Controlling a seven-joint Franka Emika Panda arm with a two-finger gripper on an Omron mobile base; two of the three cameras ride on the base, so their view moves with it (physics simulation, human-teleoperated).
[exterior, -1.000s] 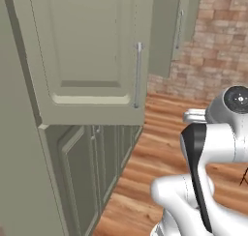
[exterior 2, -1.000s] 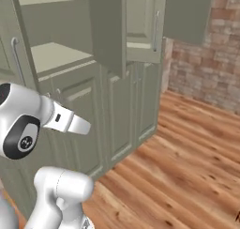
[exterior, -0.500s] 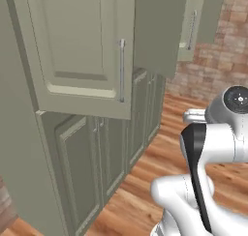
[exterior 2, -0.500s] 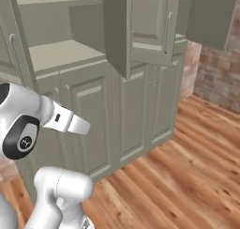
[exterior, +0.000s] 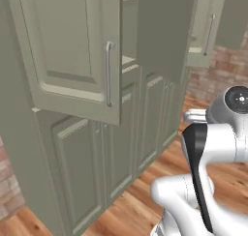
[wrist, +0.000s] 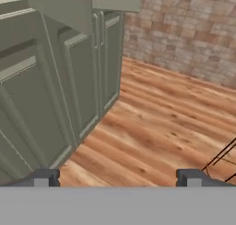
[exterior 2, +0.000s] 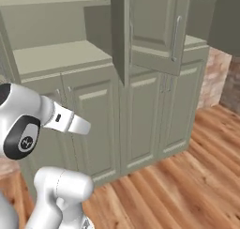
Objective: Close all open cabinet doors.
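Observation:
Several tall sage-green cabinet doors stand open on the upper cupboards. The nearest door point(exterior: 72, 51) swings out towards me, its long silver bar handle point(exterior: 108, 74) facing me. A second door point(exterior: 164, 32) hangs open beyond it, and a third point(exterior: 206, 29) further right. In the right base view one door point(exterior 2: 123, 33) is edge-on and another point(exterior 2: 159, 28) faces me with its handle point(exterior 2: 176, 32). Bare shelves point(exterior 2: 61, 54) show behind them. My gripper point(wrist: 117, 178) is open with nothing between its fingertips point(wrist: 46, 177), low over the wooden floor and apart from every door.
Shorter lower cupboard doors point(wrist: 41, 95) run along the left of the hand view. A wooden floor point(wrist: 161, 118) stretches to a brick wall point(wrist: 184, 30). My white arm point(exterior: 208, 153) stays folded near the base, well short of the cupboards.
The whole picture has shifted in both base views, so the base has moved along the cupboards. The arm keeps the same folded pose and the gripper stays open.

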